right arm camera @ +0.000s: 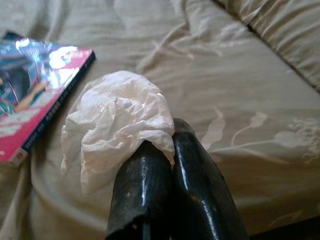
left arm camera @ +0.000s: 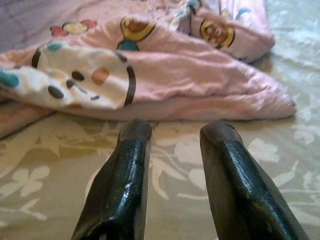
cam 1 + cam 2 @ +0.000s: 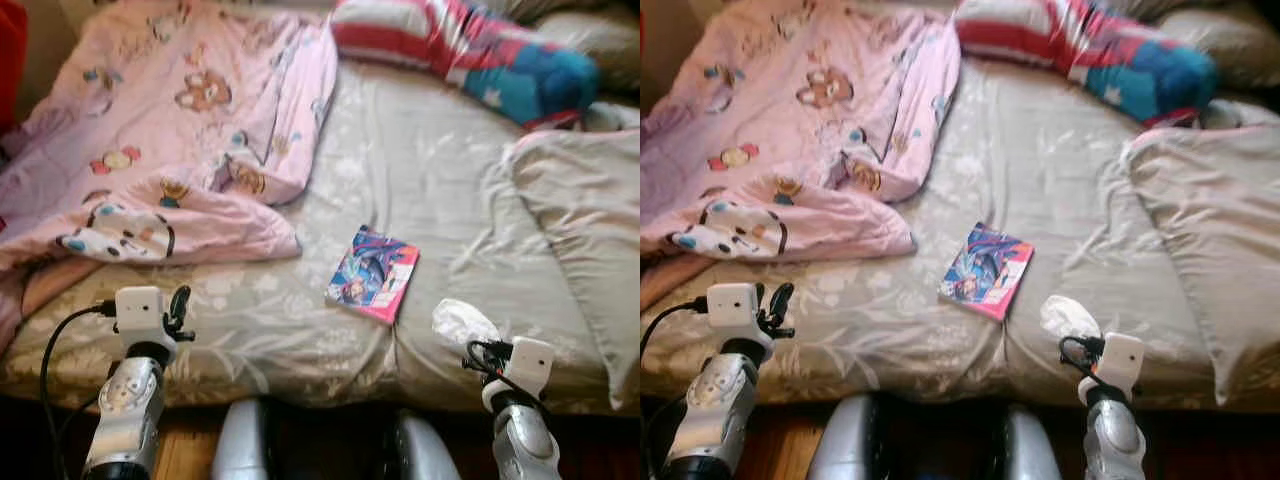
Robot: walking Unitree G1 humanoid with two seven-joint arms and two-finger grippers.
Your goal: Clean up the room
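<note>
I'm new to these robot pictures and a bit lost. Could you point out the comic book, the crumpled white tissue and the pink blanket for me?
comic book (image 3: 373,272), left eye view, middle of its cover.
crumpled white tissue (image 1: 117,117), right wrist view, its bunched middle.
pink blanket (image 3: 190,120), left eye view, its spread top surface.

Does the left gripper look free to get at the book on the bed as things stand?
Probably yes. The left gripper is open and empty over the bare sheet, and nothing lies between it and the book. It would have to travel sideways toward the right gripper, which is shut on a crumpled tissue.
</note>
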